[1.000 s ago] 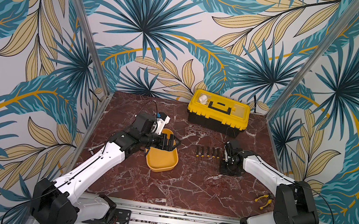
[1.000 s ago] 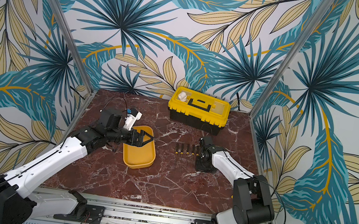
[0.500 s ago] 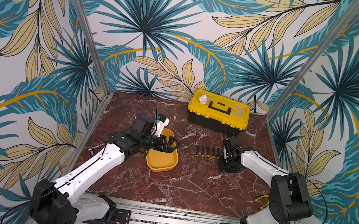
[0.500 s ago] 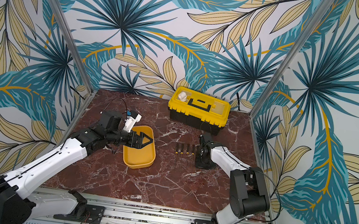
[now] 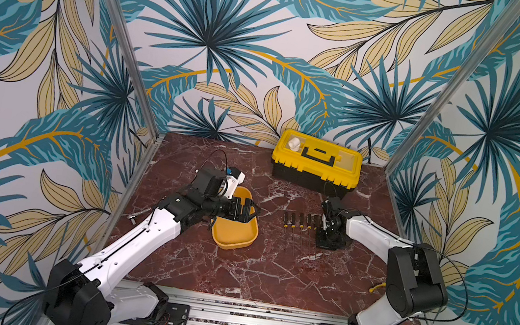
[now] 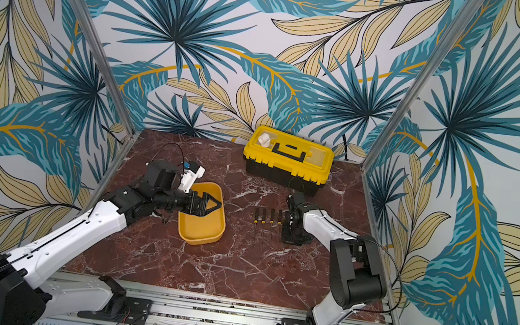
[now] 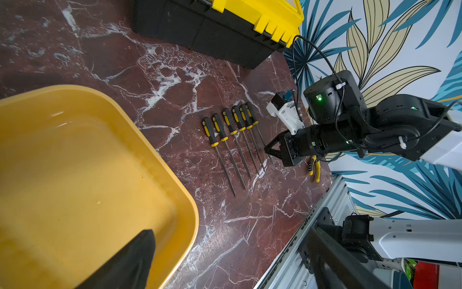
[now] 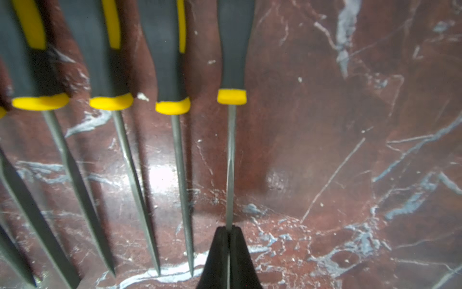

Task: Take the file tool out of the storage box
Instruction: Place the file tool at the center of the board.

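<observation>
Probably setting file tool (image 8: 231,150) down at 3 o'clock of storage box (image 5: 234,235), pinched in right gripper (image 8: 228,229), left gripper (image 5: 250,210) wide. Next: release, retreat.

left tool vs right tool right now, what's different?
Opening: left tool is open, right tool is shut.
Load: left tool holds nothing, right tool pinches the blade of a file.
Place: left tool sits over the yellow storage box, right tool is low over the table, away from the box.
Shared: both are black.
</observation>
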You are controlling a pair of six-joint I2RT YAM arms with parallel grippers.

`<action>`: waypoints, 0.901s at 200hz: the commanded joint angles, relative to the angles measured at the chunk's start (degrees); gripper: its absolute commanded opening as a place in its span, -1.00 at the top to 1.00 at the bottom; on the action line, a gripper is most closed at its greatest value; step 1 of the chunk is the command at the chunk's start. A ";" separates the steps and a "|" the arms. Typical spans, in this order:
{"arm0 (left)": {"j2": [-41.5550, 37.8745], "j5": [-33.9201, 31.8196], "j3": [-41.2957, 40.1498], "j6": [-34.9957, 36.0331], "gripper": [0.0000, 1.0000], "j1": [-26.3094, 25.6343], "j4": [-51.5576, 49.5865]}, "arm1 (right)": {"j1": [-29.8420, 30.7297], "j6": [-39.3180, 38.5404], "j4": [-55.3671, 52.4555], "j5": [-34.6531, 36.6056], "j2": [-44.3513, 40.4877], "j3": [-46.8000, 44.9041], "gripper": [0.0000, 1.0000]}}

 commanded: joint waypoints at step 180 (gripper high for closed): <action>-2.14 -5.25 -1.39 1.32 -1.00 0.05 -2.46 | -0.24 -0.36 -7.99 -2.58 -9.90 7.34 -0.59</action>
